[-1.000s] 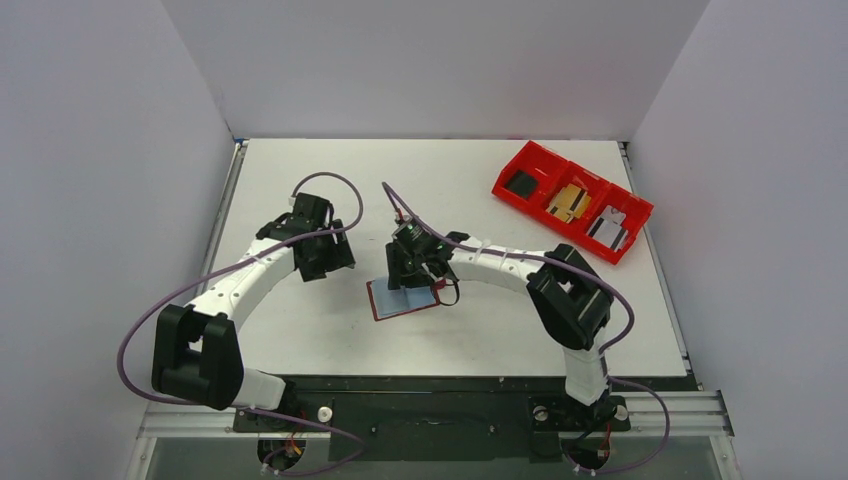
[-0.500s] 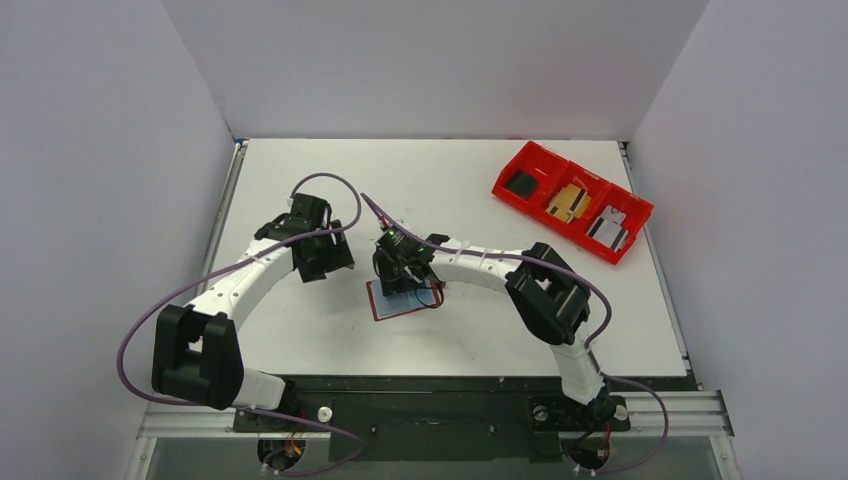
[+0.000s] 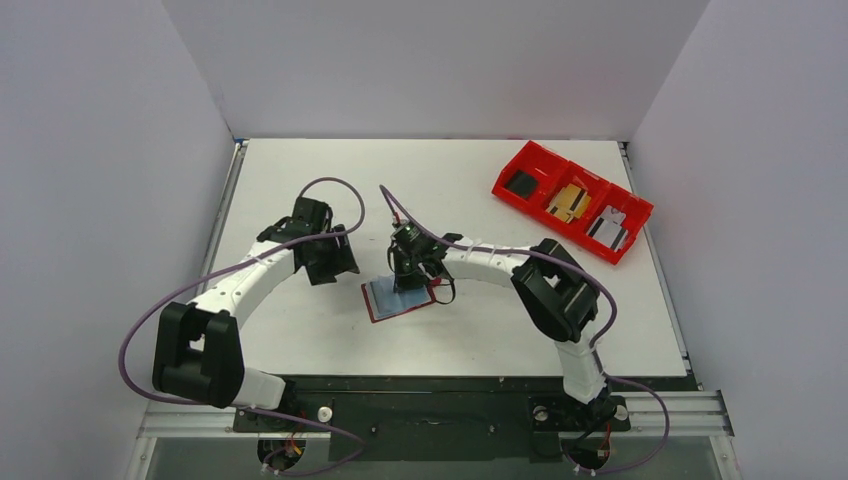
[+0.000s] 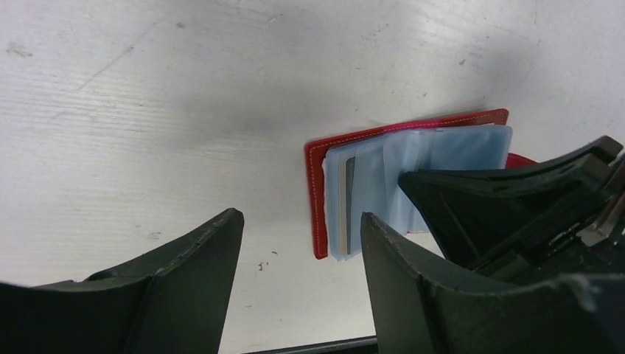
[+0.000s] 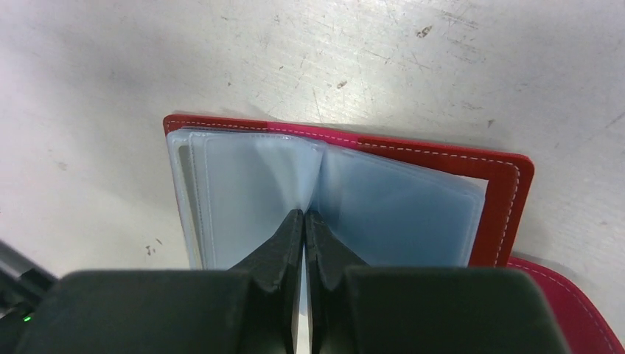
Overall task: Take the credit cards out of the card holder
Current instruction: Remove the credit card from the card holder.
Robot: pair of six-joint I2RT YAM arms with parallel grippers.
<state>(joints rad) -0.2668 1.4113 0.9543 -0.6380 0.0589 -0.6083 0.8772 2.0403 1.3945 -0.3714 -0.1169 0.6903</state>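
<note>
Right pincer (image 5: 304,215) (jaws together) partly hides the card holder's (image 5: 508,206) fold.

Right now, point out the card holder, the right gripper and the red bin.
card holder (image 5: 346,193): right wrist view, on the clear sleeve beside the spine.
right gripper (image 5: 304,215): right wrist view, between its closed fingertips.
red bin (image 3: 548,222): top view, on the near outer wall.

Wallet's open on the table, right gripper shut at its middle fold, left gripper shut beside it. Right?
No: the left gripper is open, jaws wide apart, as the left wrist view shows. The wallet does lie open on the table, with the right gripper shut at its middle fold.
</note>
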